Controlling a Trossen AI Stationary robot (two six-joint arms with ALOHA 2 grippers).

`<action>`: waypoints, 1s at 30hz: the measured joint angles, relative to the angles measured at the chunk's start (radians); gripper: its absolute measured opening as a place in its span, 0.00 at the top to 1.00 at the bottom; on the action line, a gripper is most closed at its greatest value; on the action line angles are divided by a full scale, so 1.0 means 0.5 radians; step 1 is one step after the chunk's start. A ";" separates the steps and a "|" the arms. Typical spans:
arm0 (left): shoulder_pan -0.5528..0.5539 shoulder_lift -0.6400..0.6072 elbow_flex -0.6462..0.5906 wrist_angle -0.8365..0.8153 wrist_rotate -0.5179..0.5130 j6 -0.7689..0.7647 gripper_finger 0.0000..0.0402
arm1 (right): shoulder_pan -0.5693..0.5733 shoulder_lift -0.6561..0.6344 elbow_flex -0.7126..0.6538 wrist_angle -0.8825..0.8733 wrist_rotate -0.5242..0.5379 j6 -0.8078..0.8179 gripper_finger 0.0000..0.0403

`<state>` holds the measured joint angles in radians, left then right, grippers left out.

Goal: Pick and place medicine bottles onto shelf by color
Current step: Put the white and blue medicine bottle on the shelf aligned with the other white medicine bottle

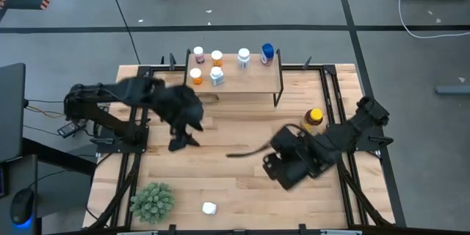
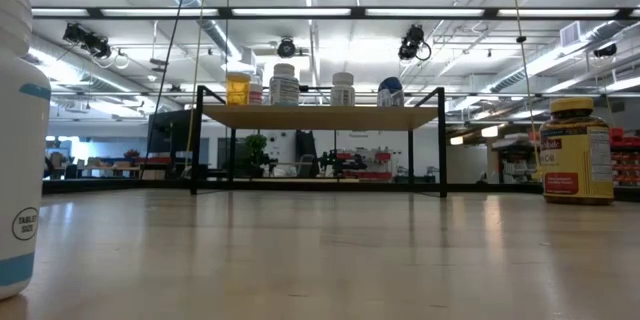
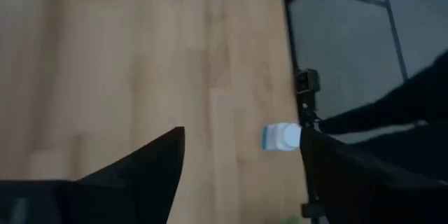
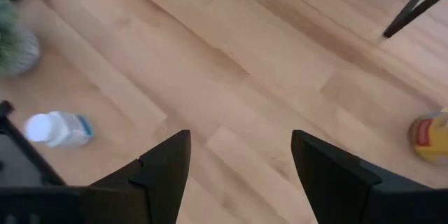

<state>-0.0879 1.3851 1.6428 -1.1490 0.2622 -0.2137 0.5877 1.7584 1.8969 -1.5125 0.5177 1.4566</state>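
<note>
The shelf (image 1: 242,81) stands at the table's far side on thin black legs and carries several medicine bottles: a pinkish one (image 1: 198,53), two orange ones (image 1: 217,57), two white ones (image 1: 243,59) and a blue one (image 1: 267,53). A dark amber, yellow-capped bottle (image 1: 313,120) stands on the table to the right. A white bottle (image 1: 209,208) with a blue band stands near the front edge. My left gripper (image 3: 241,136) hangs open over bare wood left of centre. My right gripper (image 4: 241,140) hangs open right of centre. Both hold nothing.
A green spiky plant (image 1: 153,200) sits at the near left corner. Black frame rails (image 1: 345,169) run along the table's sides. Bare wood lies between the shelf and the front edge. The low view shows the white bottle (image 2: 15,140) close by and no gripper.
</note>
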 joint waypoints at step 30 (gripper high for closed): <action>-0.871 0.828 0.001 0.434 -0.172 -0.478 0.19 | 0.492 -0.001 -0.001 -0.082 -0.121 0.307 0.37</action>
<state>-0.5233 1.7991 1.6432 -0.9322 0.1764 -0.4525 0.8338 1.7580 1.8965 -1.5535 0.4572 1.6100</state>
